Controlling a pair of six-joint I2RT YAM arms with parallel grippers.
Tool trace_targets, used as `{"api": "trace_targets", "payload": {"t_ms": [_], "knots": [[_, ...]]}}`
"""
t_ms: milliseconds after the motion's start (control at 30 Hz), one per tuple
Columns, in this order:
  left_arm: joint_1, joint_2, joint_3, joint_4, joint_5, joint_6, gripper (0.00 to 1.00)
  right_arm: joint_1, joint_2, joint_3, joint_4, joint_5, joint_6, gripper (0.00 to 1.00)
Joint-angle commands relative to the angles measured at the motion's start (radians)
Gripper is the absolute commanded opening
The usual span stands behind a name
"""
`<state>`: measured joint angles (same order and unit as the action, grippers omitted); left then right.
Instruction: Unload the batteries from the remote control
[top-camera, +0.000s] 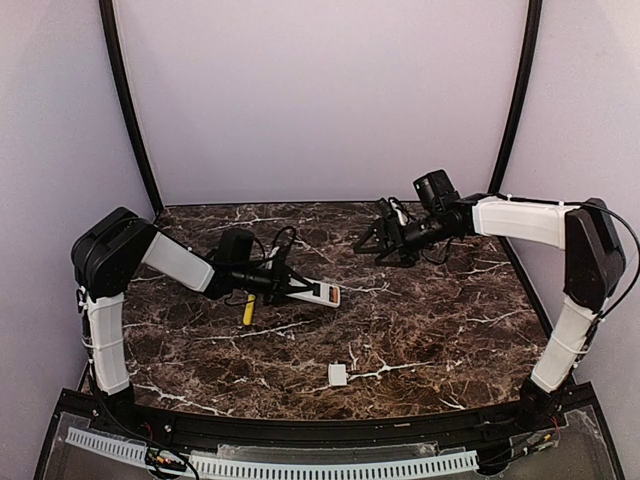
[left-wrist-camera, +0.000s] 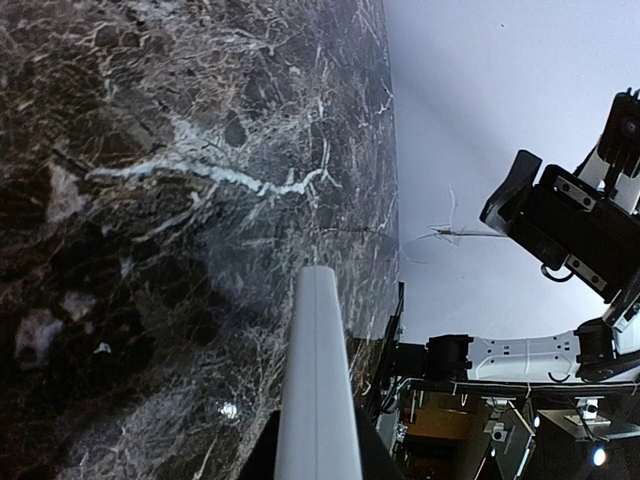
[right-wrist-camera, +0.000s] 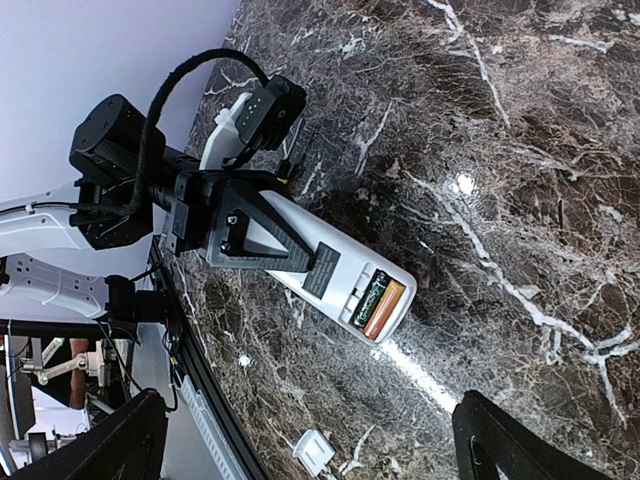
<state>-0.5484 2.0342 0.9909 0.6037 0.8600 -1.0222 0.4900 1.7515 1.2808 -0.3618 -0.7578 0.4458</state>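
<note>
On my dark marble table (top-camera: 440, 330) I see a yellow-handled screwdriver (top-camera: 248, 311); a small white square cover (top-camera: 338, 375) lies well apart, nearer the front edge

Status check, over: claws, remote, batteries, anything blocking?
Left claw shut on remote control. Right claw open, hovering clear. Both batteries exposed, not yet out. Nothing blocking; white cover and screwdriver lie aside.
</note>
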Motion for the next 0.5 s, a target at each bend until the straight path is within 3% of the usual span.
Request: {"api": "trace_targets", "payload": {"t_ms": [0,200,467], "knots": [[-0.007,0.001,0.004,-0.069,-0.035,0.053,0.0,-0.002,0.017,0.014,-0.009,0.015,-0.024,0.99],[-0.007,0.004,0.055,-0.244,-0.073,0.153,0.07,-0.003,0.023,0.015,-0.019,0.018,-0.038,0.99],[-0.007,0.01,0.103,-0.417,-0.126,0.248,0.32,-0.006,0.029,0.014,-0.025,0.018,-0.048,0.99]]}}
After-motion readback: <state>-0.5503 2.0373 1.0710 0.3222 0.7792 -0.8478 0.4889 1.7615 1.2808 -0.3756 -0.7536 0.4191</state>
